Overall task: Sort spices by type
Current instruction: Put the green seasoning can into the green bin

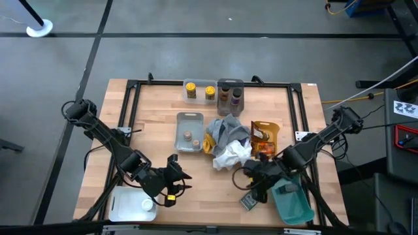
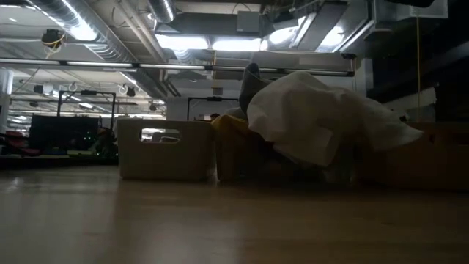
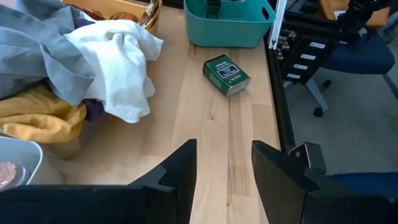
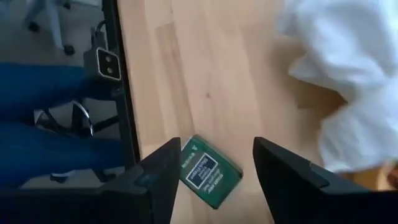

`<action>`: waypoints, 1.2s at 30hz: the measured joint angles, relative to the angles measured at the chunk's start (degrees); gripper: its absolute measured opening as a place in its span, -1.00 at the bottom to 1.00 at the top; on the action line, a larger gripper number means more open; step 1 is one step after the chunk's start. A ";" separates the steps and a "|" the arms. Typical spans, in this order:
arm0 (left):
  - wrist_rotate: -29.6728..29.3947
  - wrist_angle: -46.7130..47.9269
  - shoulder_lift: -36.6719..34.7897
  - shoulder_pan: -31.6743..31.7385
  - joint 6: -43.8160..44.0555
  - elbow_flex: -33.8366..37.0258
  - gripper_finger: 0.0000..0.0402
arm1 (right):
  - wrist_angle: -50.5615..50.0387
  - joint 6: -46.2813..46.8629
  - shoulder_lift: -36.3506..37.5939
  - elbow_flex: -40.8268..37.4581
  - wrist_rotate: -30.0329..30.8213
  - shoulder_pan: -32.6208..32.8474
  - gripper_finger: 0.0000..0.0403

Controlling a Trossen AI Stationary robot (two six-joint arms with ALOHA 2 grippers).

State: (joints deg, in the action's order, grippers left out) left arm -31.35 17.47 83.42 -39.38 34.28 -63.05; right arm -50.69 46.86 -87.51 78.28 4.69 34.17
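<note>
Right gripper (image 4: pixel 214 171) fingers apart, green tin (image 4: pixel 208 171) just beyond, btwn them.

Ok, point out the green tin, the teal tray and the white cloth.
green tin (image 3: pixel 227 75), left wrist view, on its labelled top face.
teal tray (image 3: pixel 227 32), left wrist view, on its near wall.
white cloth (image 1: pixel 232 156), high view, on its crumpled middle.

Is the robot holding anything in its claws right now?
No. The left gripper is open and empty. The right gripper is open too, over the green tin lying on the table, not gripping it.
</note>
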 joint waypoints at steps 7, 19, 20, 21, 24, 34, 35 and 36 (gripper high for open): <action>0.00 -0.02 0.02 0.00 0.02 0.00 -0.32 | 2.25 0.45 -4.06 -0.04 -4.38 -0.03 -0.01; 0.14 -15.13 9.55 0.46 -10.50 0.01 -0.32 | 2.17 11.05 -8.89 -0.07 0.70 6.34 -0.01; 0.20 -17.52 10.65 0.69 -11.64 0.02 -0.32 | 2.19 12.44 -9.32 -0.07 1.75 7.03 -0.01; 0.24 -20.00 11.75 0.91 -12.74 0.02 -0.32 | 2.14 14.14 -9.80 -0.07 2.65 7.66 -0.01; 0.95 -27.41 15.28 1.66 -15.11 0.02 -0.32 | 2.17 18.73 -10.93 -0.07 5.08 9.22 -0.01; 8.60 -41.62 25.34 4.02 -20.48 -3.53 -0.57 | 2.40 20.72 -12.13 -0.09 5.73 10.97 -0.07; 9.49 -41.71 26.23 4.30 -21.23 -4.75 -0.63 | 2.24 20.59 -12.13 -0.09 5.73 10.95 -0.10; 10.39 -41.94 27.28 4.46 -21.80 -5.99 -0.69 | 1.83 20.38 -12.13 -0.09 5.73 10.95 -0.14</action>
State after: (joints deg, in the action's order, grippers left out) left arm -20.97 -24.47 110.69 -34.91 12.48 -69.03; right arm -48.86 67.24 -99.63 78.19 10.41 45.12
